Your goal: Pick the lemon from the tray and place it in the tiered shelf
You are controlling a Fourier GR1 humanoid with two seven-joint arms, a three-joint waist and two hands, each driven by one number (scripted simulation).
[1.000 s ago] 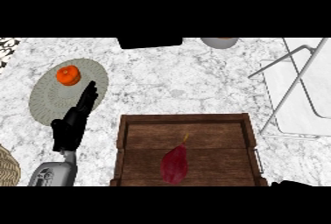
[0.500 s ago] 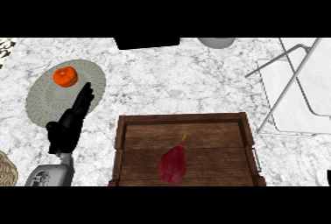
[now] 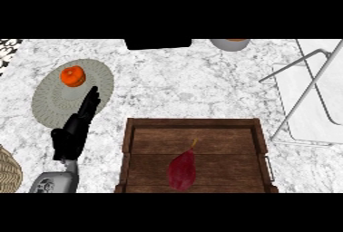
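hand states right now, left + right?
Left hand: open, fingers straight, holding nothing, fingertips over the grey plate.
Right hand: not in view.

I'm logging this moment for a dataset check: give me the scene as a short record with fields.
left hand: open, fingers straight, tips over the grey plate's right part, left of the tray
right hand: not in view
grey plate: holds an orange fruit, apart from the fingertips
wooden tray: holds one dark red item, pointed, with a thin stem; no lemon visible
tiered shelf: white, right of the tray
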